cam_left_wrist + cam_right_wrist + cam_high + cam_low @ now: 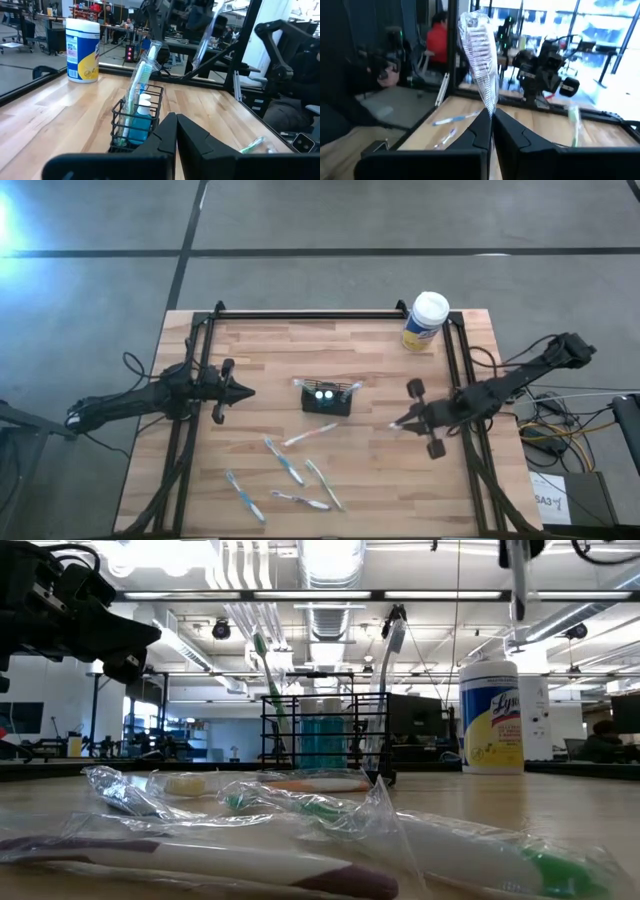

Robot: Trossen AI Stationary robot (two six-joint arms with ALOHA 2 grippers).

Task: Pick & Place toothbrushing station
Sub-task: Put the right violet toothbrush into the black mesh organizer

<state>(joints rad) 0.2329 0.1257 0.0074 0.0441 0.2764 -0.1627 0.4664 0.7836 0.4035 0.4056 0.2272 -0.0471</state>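
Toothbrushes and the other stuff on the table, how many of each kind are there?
Loose toothbrushes: 5
Toothbrushes in the holder box: 2
Wrapped toothbrush in the right claw: 1
Holder box: 1
Canister: 1
Total: 10

1. Right gripper (491, 120) shut on a plastic-wrapped toothbrush (481, 62), bristles upward.
2. Beyond the gripper, over the wooden surface (545, 125): left gripper (542, 75).
3. Near the gripper, lying flat: two wrapped toothbrushes (452, 119).
4. Farther off: person in red (437, 37).
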